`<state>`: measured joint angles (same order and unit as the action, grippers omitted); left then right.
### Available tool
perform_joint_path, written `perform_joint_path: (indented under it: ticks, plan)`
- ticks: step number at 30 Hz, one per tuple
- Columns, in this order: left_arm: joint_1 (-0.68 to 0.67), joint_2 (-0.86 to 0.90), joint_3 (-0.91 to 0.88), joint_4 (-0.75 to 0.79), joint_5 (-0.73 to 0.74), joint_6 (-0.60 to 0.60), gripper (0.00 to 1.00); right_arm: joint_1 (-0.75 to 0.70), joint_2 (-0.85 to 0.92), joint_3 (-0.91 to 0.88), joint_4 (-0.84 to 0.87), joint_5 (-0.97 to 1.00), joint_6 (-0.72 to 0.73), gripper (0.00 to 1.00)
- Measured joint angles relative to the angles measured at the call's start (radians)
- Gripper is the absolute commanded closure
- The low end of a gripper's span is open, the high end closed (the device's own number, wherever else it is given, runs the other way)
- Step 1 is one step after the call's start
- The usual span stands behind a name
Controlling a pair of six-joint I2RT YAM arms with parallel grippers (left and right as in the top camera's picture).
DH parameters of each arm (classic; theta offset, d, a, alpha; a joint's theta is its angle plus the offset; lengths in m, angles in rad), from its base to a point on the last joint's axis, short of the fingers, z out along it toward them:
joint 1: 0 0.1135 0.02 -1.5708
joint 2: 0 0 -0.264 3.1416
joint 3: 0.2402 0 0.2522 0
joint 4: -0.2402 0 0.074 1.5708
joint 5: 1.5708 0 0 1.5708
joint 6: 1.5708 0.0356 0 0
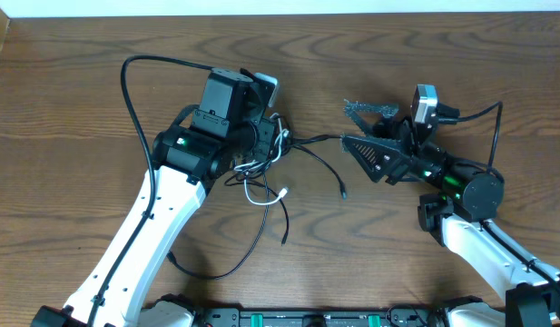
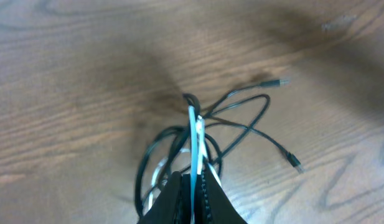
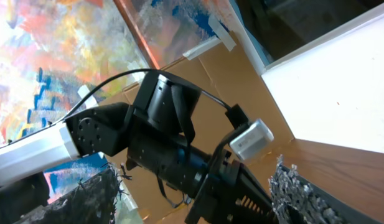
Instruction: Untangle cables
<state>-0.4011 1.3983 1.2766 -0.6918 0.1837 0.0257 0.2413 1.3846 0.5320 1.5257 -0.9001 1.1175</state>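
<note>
The wooden worktop (image 1: 80,109) is brown, grained and matte; the cables (image 1: 261,171) hang knotted above it left of centre in the overhead view, under the left hand (image 2: 195,182), which is clamped together on the white cord (image 2: 193,134) and some black ones; the right hand (image 1: 345,122) stands apart, empty as far as I can tell, just right of a black cord (image 1: 316,141) that runs toward it. The bundle looks light, limp and smooth, likely to slip and snag; a free run near a plug (image 2: 295,163) seems the best hold; the plugs look small, hard and narrow.
</note>
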Motion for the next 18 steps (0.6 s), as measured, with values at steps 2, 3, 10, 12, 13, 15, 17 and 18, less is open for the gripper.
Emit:
perform_joint_path:
  ticks: [2, 3, 10, 12, 13, 15, 17, 18]
  plan:
    - [0.000, 0.000, 0.000, 0.031, 0.002, -0.001, 0.93, -0.011, -0.002, 0.000, -0.026, -0.021, 0.000, 0.18]
    - [0.000, 0.000, 0.000, 0.049, 0.013, -0.003, 0.93, -0.011, -0.002, 0.001, -0.062, -0.024, -0.010, 0.18]
    - [0.000, 0.000, -0.001, 0.184, 0.202, -0.004, 0.93, -0.011, 0.001, 0.002, -0.417, 0.005, -0.173, 0.24]
    - [0.000, 0.000, -0.001, 0.219, 0.253, -0.004, 0.93, -0.011, 0.001, 0.002, -0.418, 0.008, -0.224, 0.23]
    - [0.000, 0.000, -0.001, 0.235, 0.278, -0.006, 0.93, -0.008, 0.001, 0.002, -0.425, 0.009, -0.258, 0.22]
    - [0.000, 0.000, -0.001, 0.257, 0.301, -0.011, 0.92, 0.003, 0.001, 0.002, -0.439, 0.011, -0.316, 0.22]
    - [0.000, 0.000, -0.001, 0.277, 0.318, -0.024, 0.93, 0.023, 0.000, 0.002, -0.465, 0.012, -0.383, 0.23]
    - [0.000, 0.000, -0.001, 0.288, 0.325, -0.031, 0.93, 0.033, 0.000, 0.002, -0.488, 0.013, -0.423, 0.24]
